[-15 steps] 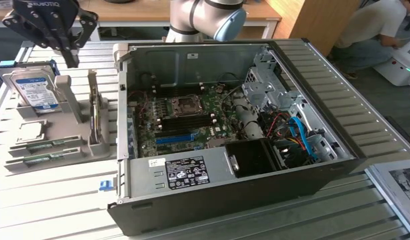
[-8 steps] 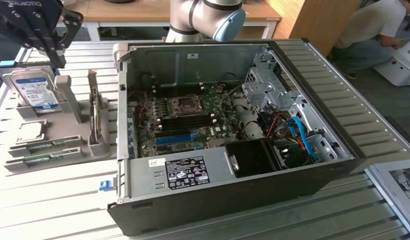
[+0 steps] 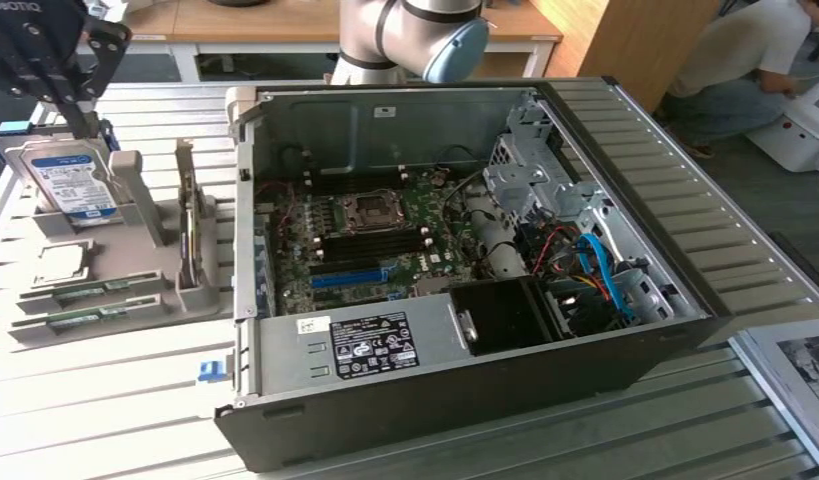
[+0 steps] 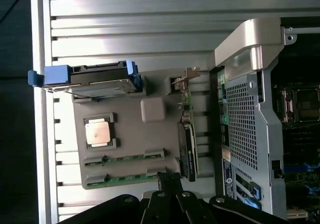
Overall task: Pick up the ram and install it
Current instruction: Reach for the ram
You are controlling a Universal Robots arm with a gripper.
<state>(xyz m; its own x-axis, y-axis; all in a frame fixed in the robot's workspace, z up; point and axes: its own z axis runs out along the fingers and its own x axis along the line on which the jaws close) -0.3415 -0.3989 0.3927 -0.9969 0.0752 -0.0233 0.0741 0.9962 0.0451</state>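
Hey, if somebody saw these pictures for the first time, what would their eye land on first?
The big open computer case in the middle of the exterior view, with its motherboard laid bare. On the exterior view's left, a grey holder carries an upright hard drive, a processor chip and two green ram sticks lying flat. The black gripper hangs above the holder.

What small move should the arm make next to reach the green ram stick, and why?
Probably carry the gripper across and down towards the slim green ram stick at the edge of the grey plastic holder tray. In the exterior view the gripper hangs high above the silver hard drive with blue label, while that stick lies untouched in its slot.
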